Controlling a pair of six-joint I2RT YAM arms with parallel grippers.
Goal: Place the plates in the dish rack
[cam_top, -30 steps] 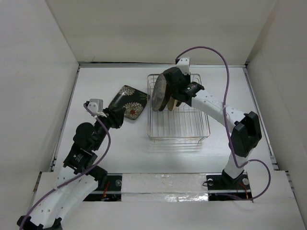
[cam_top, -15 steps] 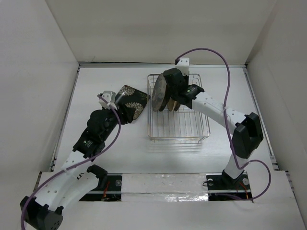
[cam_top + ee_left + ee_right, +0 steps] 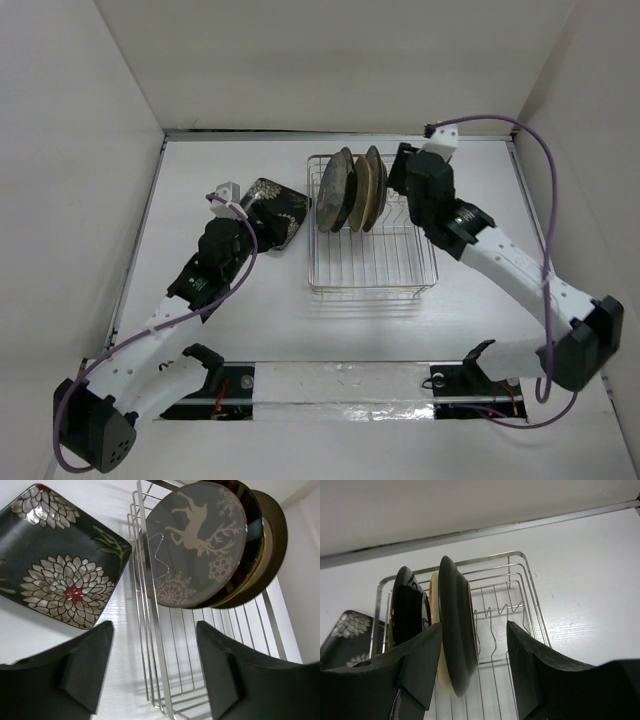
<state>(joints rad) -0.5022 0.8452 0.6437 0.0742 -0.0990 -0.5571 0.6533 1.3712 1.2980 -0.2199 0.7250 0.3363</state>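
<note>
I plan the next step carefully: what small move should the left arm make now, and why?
Probably shift the open left gripper toward the edge of the black square plate to grasp it: it lies on the table outside the dish rack, while the deer plate already stands inside.

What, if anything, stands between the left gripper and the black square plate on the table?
Nothing visible does. The left gripper is open, and only bare table lies between its fingers and the black square plate. The dish rack stands beside the plate, on its right, not across the path.
</note>
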